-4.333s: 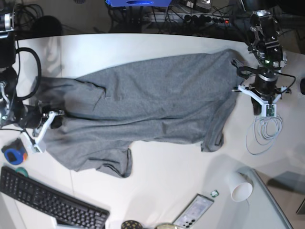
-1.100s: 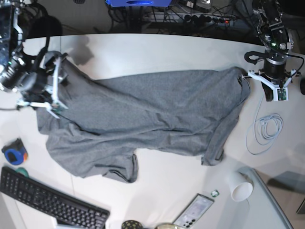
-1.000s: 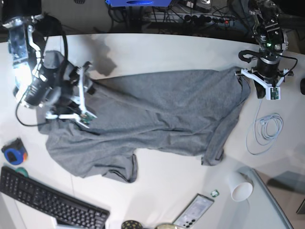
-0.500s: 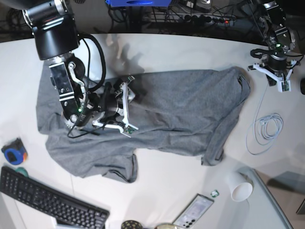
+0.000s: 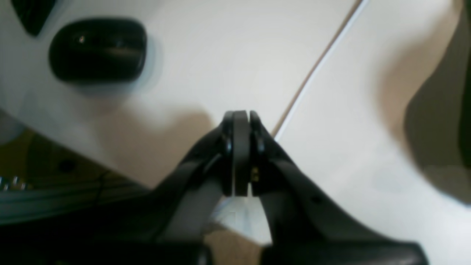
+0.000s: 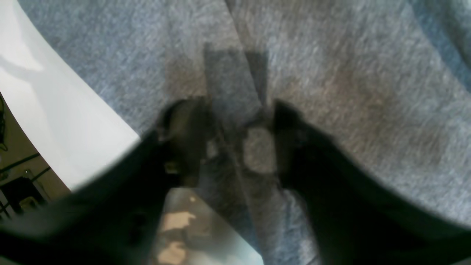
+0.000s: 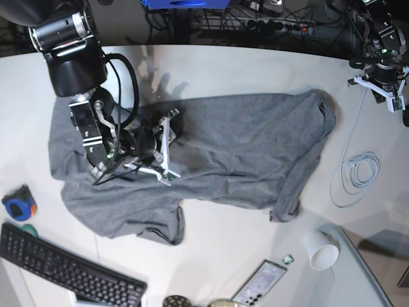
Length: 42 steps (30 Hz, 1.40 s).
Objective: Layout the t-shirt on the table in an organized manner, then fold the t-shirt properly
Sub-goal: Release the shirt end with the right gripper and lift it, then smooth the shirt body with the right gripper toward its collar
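The heather-grey t-shirt [image 7: 236, 147] lies spread across the white table [image 7: 243, 64], with rumpled edges at its near left and right. My right gripper [image 7: 167, 144] hangs low over the shirt's left-middle. In the right wrist view the right gripper [image 6: 237, 114] is blurred, its jaws stand apart, and grey fabric [image 6: 349, 73] fills the space under and between them. My left gripper [image 7: 382, 83] is off the shirt, over bare table at the far right. In the left wrist view the left gripper [image 5: 241, 117] is shut with nothing in it.
A black mouse [image 5: 97, 49] lies on the table just beyond the left gripper. A coiled white cable [image 7: 358, 173], a white cup [image 7: 321, 251] and a phone [image 7: 259, 284] sit at the right and front. A black keyboard [image 7: 64, 268] and a blue object [image 7: 16, 206] are front left.
The right arm swung from the shirt's left end to its left-middle, and its jaws opened. The left gripper left the shirt's right edge and moved to the far right. The shirt's left end now lies flat.
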### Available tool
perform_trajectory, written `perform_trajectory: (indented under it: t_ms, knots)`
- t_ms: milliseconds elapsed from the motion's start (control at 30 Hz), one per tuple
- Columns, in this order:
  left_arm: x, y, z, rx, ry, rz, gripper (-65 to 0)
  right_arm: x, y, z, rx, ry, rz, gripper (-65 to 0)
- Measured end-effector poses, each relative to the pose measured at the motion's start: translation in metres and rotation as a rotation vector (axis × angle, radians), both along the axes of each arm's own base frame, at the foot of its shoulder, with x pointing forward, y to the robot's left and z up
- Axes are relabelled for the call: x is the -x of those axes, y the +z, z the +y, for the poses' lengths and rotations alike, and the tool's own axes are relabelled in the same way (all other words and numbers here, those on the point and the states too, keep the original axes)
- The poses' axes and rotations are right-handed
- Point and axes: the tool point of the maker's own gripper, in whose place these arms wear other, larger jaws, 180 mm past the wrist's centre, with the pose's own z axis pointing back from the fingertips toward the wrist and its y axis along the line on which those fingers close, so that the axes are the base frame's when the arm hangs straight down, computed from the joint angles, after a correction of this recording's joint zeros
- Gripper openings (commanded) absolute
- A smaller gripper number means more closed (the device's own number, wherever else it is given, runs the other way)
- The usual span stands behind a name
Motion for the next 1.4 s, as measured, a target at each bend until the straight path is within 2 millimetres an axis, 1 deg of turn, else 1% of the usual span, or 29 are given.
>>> perform_trajectory:
  t_ms: [67, 133, 200, 367, 467, 533, 633, 700, 900, 967, 1000, 1067, 1133, 1167, 1200, 1233, 1267, 1300, 1333, 1367, 1400]
  knots:
    - [-0.002, 0.002, -0.001, -0.003, -0.004, -0.011, -65.0, 0.001, 0.001, 0.006, -0.012, 0.002, 0.003, -64.4]
    - [-0.001, 0.000, -0.001, 0.000, -0.003, -0.009, -65.0, 0.002, 0.004, 0.009, -0.015, 0.007, -0.006, -64.5]
    - [0.000, 0.000, -0.001, 0.000, -0.002, -0.004, -65.0, 0.006, 0.010, 0.006, 0.016, 0.028, -0.017, -64.4]
    - [-0.003, 0.001, -0.002, 0.000, -0.006, -0.010, -65.0, 0.015, 0.044, 0.005, 0.057, 0.065, -0.107, -64.5]
    - [-0.002, 0.001, -0.002, 0.000, -0.005, -0.007, -65.0, 0.031, 0.058, 0.004, 0.078, 0.083, -0.135, -64.5]
    - [-0.003, 0.001, -0.002, 0.001, -0.006, -0.008, -65.0, 0.047, 0.059, 0.000, 0.100, 0.094, -0.120, -64.5]
    - [-0.004, 0.002, -0.002, -0.001, -0.005, -0.012, -65.0, 0.071, 0.057, -0.004, 0.119, 0.102, -0.092, -64.4]
    - [-0.004, 0.002, -0.002, 0.000, -0.006, -0.012, -65.0, 0.083, 0.053, -0.008, 0.134, 0.107, -0.070, -64.4]
    - [-0.018, 0.008, -0.002, 0.000, -0.005, -0.042, -65.0, 0.132, 0.029, -0.020, 0.196, 0.224, 0.016, -64.2]
    - [-0.024, 0.014, -0.002, -0.009, -0.011, -0.056, -65.0, 0.145, 0.019, -0.021, 0.209, 0.254, 0.056, -63.8]
    - [-0.026, 0.018, -0.002, -0.016, -0.015, -0.065, -65.0, 0.150, 0.013, -0.023, 0.211, 0.253, 0.083, -62.1]
    - [-0.033, 0.026, -0.002, -0.026, -0.020, -0.087, -65.0, 0.158, 0.001, -0.028, 0.230, 0.255, 0.134, -55.5]
    - [-0.041, 0.028, -0.008, -0.026, -0.040, -0.098, -65.0, 0.159, -0.001, -0.034, 0.247, 0.258, 0.144, -45.5]
    - [-0.044, 0.028, -0.012, -0.022, -0.054, -0.099, -65.0, 0.154, 0.002, -0.035, 0.253, 0.259, 0.123, -42.0]
    - [-0.046, 0.027, -0.015, -0.018, -0.060, -0.099, -65.0, 0.145, 0.012, -0.034, 0.253, 0.259, 0.077, -38.3]
    - [-0.046, 0.026, -0.016, -0.015, -0.061, -0.099, -65.0, 0.133, 0.026, -0.033, 0.244, 0.253, 0.017, -35.6]
    - [-0.045, 0.025, -0.016, -0.015, -0.061, -0.095, -65.0, 0.120, 0.043, -0.031, 0.235, 0.250, -0.057, -34.2]
    - [-0.044, 0.025, -0.016, -0.016, -0.060, -0.093, -65.0, 0.108, 0.058, -0.030, 0.230, 0.250, -0.121, -34.5]
    - [-0.043, 0.026, -0.016, -0.019, -0.059, -0.090, -65.0, 0.099, 0.069, -0.030, 0.222, 0.245, -0.164, -34.5]
    - [-0.044, 0.029, -0.018, -0.022, -0.061, -0.100, -65.0, 0.090, 0.075, -0.034, 0.220, 0.222, -0.189, -34.5]
    - [-0.048, 0.031, -0.026, -0.018, -0.071, -0.114, -65.0, 0.078, 0.079, -0.043, 0.220, 0.179, -0.204, -34.5]
